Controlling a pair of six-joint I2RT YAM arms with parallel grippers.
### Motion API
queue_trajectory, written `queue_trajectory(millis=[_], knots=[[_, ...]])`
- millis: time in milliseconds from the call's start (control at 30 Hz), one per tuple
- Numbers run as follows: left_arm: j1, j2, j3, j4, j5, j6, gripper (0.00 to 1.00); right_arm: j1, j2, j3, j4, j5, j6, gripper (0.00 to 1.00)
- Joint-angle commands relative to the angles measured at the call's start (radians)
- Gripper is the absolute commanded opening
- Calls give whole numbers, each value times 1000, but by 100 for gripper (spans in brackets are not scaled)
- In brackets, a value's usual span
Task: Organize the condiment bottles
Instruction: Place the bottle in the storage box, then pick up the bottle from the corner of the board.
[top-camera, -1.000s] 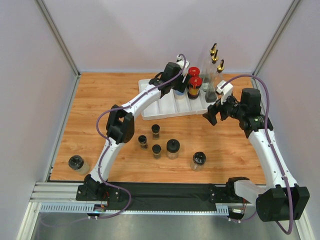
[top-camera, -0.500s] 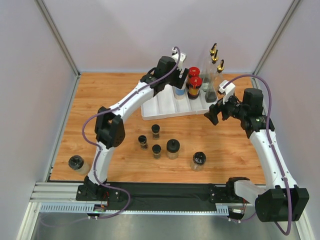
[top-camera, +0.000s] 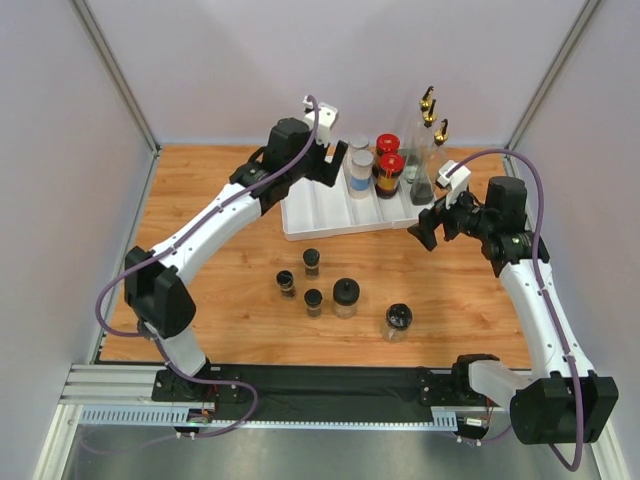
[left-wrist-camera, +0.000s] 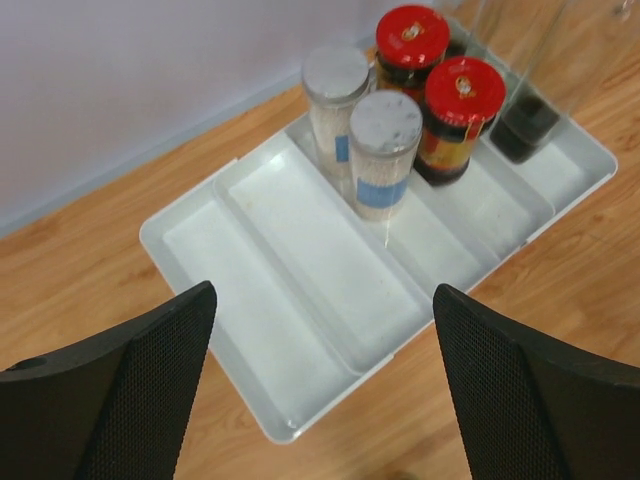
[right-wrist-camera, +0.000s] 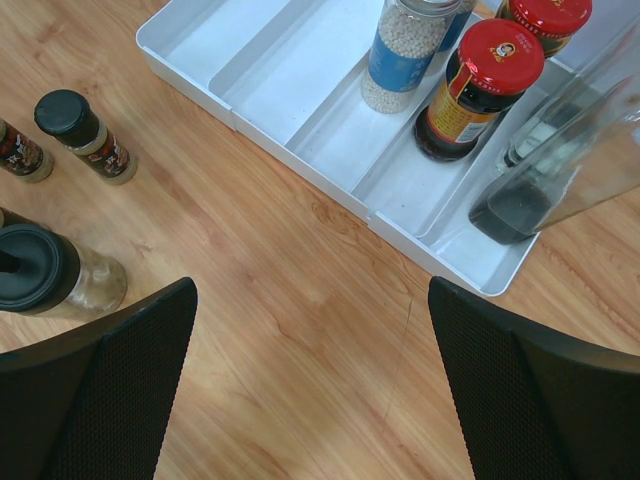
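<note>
Condiment bottles: part in tray, part loose on table

Top view. The white divided tray lies toward the far edge of the wooden table, right of centre. At its far end stand two grey-lidded jars, two red-capped jars in the compartment to their right, and the gold-spouted bottles at the tray's far right corner. Three small black-lidded jars and two medium black-lidded jars stand upright on the table between the tray and the near edge, apart from one another. The left gripper hangs over the tray's far left corner, just beside the grey-lidded jars. The right gripper hangs at the tray's near right corner.

Left wrist view. Jaws spread wide, one finger at each lower corner, touching no jar. Below them lie the tray's left compartments. The grey-lidded jars stand one behind the other, the red-capped pair likewise; a bottle base holding dark liquid is in the end compartment.

Right wrist view. Jaws spread wide over bare wood, just beside the tray's near edge. Small and medium black-lidded jars stand at left, well apart from the fingers.
</note>
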Motion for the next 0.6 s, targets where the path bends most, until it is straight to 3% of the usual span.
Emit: queue_trajectory(millis=[0,567], knots=[[24,-132,-111,2,-36,-36,97,-3,-14,-18,7,-21,-18,100],[75,-632,-593,-58,-189,-145,100,-3,3,-28,13,-27,-24,100]])
